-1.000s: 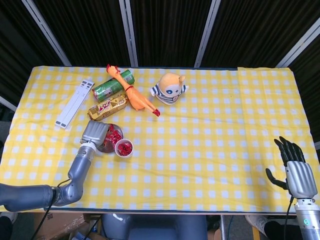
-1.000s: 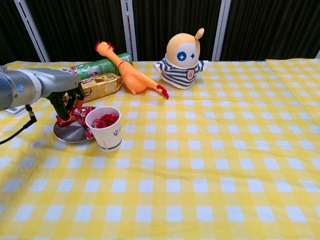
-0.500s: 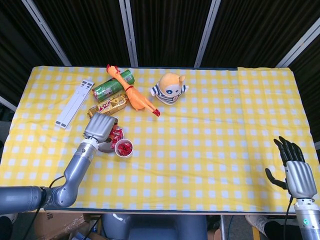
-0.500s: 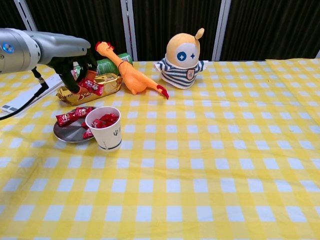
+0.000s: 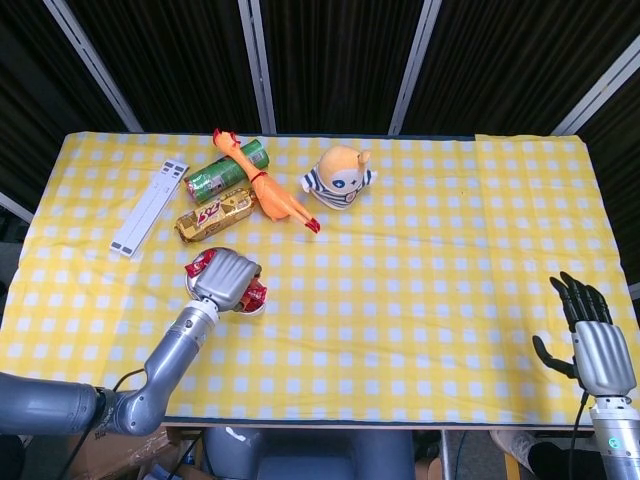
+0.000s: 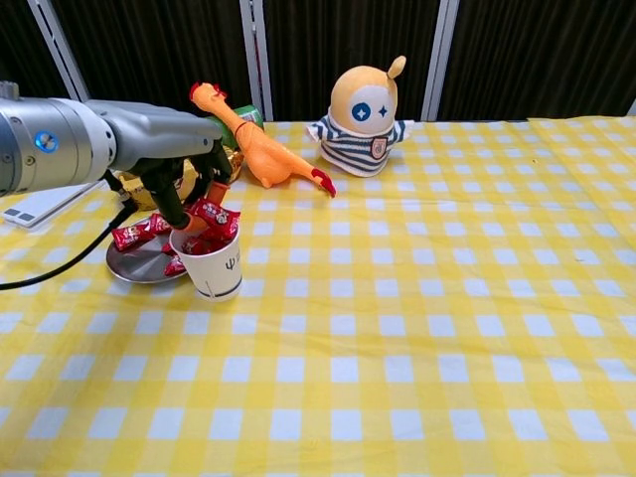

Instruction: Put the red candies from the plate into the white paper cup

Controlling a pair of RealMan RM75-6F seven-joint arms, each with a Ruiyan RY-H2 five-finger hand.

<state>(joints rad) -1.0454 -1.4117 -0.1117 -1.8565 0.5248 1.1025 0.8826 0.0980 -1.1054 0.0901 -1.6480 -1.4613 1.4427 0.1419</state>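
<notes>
Candy (image 6: 217,214), a red wrapped piece, is pinched in the left hand (image 6: 189,189) right over the mouth of the cup (image 6: 211,265), its lower end at the rim. From the head view that hand (image 5: 227,277) covers most of the cup (image 5: 253,305), with red wrappers poking out on either side. More red candies lie inside the cup below the fingers. Just to the hand's left is the plate (image 6: 137,264), touching the cup and bearing a few more candies (image 6: 139,232). Beyond the hand lie a gold bar (image 5: 213,215), a green can (image 5: 226,170) and a rubber chicken (image 6: 253,142), with a striped doll (image 6: 364,117) farther right. Well apart, at the table's near right edge, the right hand (image 5: 592,340) holds nothing, its fingers spread.
</notes>
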